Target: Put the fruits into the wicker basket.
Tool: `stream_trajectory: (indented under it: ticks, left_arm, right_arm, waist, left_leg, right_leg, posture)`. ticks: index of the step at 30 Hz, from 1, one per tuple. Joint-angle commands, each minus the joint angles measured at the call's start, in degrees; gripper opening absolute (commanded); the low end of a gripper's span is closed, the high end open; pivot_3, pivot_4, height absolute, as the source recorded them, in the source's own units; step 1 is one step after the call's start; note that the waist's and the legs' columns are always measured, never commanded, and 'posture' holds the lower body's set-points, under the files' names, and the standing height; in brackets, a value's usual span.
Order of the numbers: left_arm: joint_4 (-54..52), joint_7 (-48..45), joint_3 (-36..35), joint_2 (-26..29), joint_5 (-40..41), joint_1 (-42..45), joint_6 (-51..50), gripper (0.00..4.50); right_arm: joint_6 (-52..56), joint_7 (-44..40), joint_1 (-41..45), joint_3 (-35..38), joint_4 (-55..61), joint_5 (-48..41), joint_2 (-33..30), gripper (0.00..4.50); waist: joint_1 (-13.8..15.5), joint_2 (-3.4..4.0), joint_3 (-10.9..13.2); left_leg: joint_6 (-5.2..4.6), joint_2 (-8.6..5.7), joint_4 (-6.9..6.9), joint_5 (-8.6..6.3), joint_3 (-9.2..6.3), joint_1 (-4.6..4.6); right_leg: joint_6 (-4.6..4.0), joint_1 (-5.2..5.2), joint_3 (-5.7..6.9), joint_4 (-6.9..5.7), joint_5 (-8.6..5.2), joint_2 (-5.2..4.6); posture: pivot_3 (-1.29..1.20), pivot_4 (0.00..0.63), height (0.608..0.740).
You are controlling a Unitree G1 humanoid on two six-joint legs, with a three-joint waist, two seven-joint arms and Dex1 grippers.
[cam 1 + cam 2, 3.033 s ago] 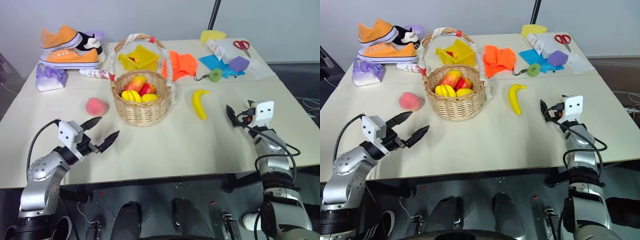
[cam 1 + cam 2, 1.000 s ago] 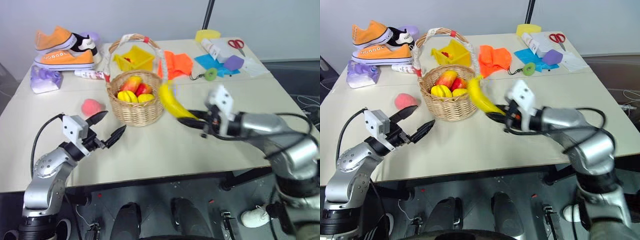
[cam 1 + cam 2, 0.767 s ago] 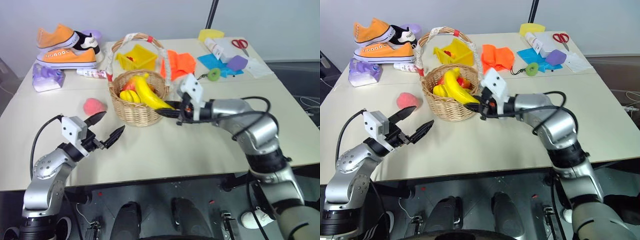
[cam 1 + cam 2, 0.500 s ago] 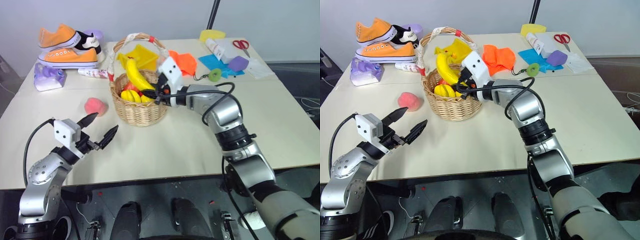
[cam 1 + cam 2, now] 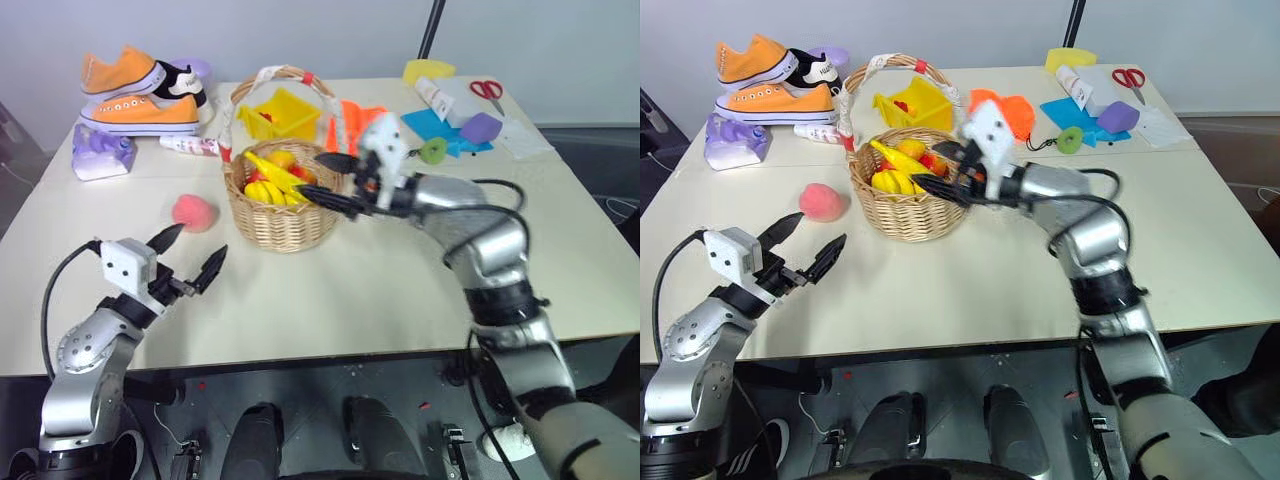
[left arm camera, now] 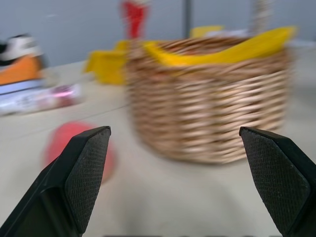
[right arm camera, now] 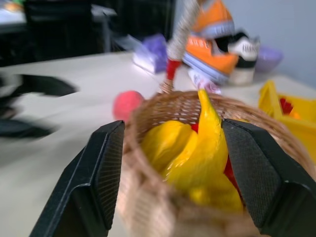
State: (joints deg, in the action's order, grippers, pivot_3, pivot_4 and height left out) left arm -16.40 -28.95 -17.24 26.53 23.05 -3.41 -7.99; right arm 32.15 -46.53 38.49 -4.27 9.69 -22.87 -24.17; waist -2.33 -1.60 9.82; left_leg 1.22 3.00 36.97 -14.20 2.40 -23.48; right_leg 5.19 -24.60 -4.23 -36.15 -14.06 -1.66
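One round tan woven wicker basket (image 5: 283,205), stiff, mid-table. One curved yellow banana (image 5: 272,172), light, firm, lies inside it; right gripper (image 5: 333,180) at the rim, jaws parted, empty. One pink-red round peach (image 5: 194,212), probably soft, sits on the table beside the basket: grasp across its middle; left gripper (image 5: 190,258) wide open, near it.
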Motion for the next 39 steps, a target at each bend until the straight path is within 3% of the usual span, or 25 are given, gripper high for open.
stream_trajectory:
  ticks: [1,3,8,15,24,34,37,39]
  left_arm:
    - [1.22,4.83,-1.15,-0.35,-4.51,0.91,1.06,4.49]
    - [2.00,7.77,-1.81,-0.80,-5.22,2.28,-0.47,4.49]
    - [4.15,13.24,-1.56,-1.51,-6.65,7.13,-4.90,4.49]
    - [9.13,14.64,0.63,-0.85,-8.91,14.88,-7.72,4.49]
    - [24.36,15.86,3.82,-1.06,-11.60,30.42,-12.53,4.49]
    - [34.21,15.46,10.48,-1.12,-16.63,37.22,-22.16,4.49]
    - [35.01,16.92,8.52,-2.17,-15.58,37.94,-22.69,4.49]
    - [35.07,17.11,7.60,-2.66,-15.03,38.02,-21.99,3.93]
  right_arm:
    - [-6.03,-2.05,-7.82,3.08,6.61,-0.50,-2.75,3.23]
    - [-13.61,-1.81,-15.54,2.83,8.34,4.70,-5.61,3.23]
    - [-14.08,0.87,-23.27,3.35,12.59,3.92,-5.42,3.23]
    - [-17.27,3.48,-22.04,1.24,10.64,7.61,-4.75,3.23]
    - [-20.64,3.97,-20.04,-0.82,6.69,10.39,-3.82,3.23]
    - [-24.80,4.71,-21.93,-0.60,3.41,12.11,-3.76,3.23]
    - [-25.38,5.25,-22.39,-0.25,2.86,12.02,-3.46,3.23]
    - [-26.28,5.36,-22.75,-0.17,2.46,12.22,-3.53,3.31]
  waist:
    - [-0.09,-0.01,0.00]
    - [-0.04,-0.01,0.00]
    - [-0.27,-0.03,0.01]
    - [-0.04,-0.04,0.01]
    - [0.41,-0.06,0.01]
    - [0.19,-0.06,0.01]
    - [0.19,-0.07,0.01]
    - [0.23,-0.07,0.01]
  left_leg:
    - [0.00,0.00,0.02,0.00,-0.01,0.03]
    - [0.00,-0.01,0.03,0.00,0.00,0.04]
    - [0.00,0.00,0.11,0.00,0.04,0.11]
    - [0.01,-0.01,0.12,0.00,0.02,0.11]
    - [0.01,-0.05,0.16,0.01,-0.01,0.08]
    - [0.01,-0.05,0.13,0.01,-0.05,0.09]
    - [0.01,-0.05,0.13,0.01,-0.06,0.08]
    - [0.01,-0.04,0.12,0.01,-0.08,0.09]
  right_leg:
    - [-0.01,0.03,0.00,0.00,-0.01,0.01]
    - [-0.01,0.03,-0.01,0.00,-0.01,0.01]
    - [-0.02,0.04,-0.05,-0.07,0.00,0.04]
    - [-0.01,0.07,-0.04,-0.05,0.01,0.08]
    - [0.17,0.11,-0.03,-0.03,0.10,0.08]
    - [0.21,0.11,-0.01,-0.05,0.12,0.11]
    - [0.21,0.11,-0.01,-0.05,0.12,0.11]
    - [0.21,0.11,0.00,-0.06,0.12,0.11]
  posture:
    - [0.00,0.150,0.740]
    - [0.00,0.150,0.740]
    - [0.00,0.150,0.740]
    - [0.00,0.150,0.740]
    - [0.00,0.150,0.740]
    - [0.00,0.150,0.740]
    - [0.00,0.150,0.740]
    - [0.00,0.150,0.740]
